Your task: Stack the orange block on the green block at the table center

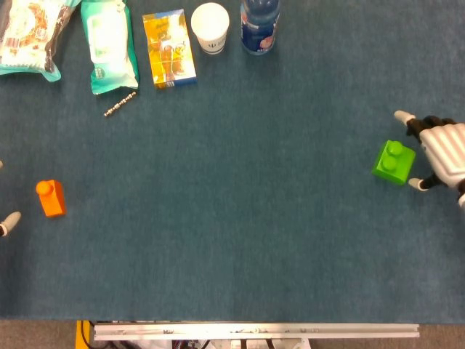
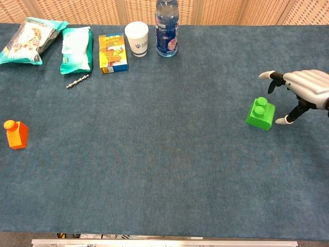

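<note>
The orange block (image 1: 51,198) stands alone near the table's left edge, also seen in the chest view (image 2: 16,134). Far across on the right sits the green block (image 1: 393,162) (image 2: 260,113), studs up. My right hand (image 1: 436,153) (image 2: 303,90) hovers just right of the green block, fingers spread around its right side and holding nothing; I cannot tell if a fingertip touches it. Of my left hand (image 1: 7,222) only fingertips show at the left edge of the head view, apart from each other and left of the orange block. The chest view does not show it.
Along the back edge lie a snack bag (image 1: 29,36), a wipes pack (image 1: 109,43), a yellow box (image 1: 168,48), a paper cup (image 1: 210,27) and a blue bottle (image 1: 259,25). A small metal chain (image 1: 119,103) lies in front of the wipes.
</note>
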Tool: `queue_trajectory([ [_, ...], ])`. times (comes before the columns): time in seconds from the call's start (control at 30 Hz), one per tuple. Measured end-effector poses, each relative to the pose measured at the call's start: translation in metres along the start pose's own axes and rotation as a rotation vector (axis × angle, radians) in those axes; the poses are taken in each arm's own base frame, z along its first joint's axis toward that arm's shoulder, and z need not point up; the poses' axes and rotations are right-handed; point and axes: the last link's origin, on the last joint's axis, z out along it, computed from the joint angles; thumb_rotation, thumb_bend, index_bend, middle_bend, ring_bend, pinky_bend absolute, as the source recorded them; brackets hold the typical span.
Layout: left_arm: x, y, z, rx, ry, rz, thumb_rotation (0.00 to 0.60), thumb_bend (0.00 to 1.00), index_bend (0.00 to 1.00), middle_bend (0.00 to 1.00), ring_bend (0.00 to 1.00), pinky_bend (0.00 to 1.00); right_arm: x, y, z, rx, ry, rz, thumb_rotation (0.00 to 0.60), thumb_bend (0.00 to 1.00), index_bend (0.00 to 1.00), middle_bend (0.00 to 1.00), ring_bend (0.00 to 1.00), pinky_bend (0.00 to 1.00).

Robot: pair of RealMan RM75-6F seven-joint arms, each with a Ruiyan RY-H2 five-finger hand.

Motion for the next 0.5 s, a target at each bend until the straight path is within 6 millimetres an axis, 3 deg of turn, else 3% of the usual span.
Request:
queue_trajectory([
  [0.5, 0.001, -0.004, 0.0, 0.007, 0.008, -0.003, 0.6, 0.1, 0.31, 0.3, 0.25, 0.2, -0.011, -0.023, 0.012, 0.059, -0.055, -0.011, 0.6, 0.01, 0.12, 0.31, 0.2, 0.29],
])
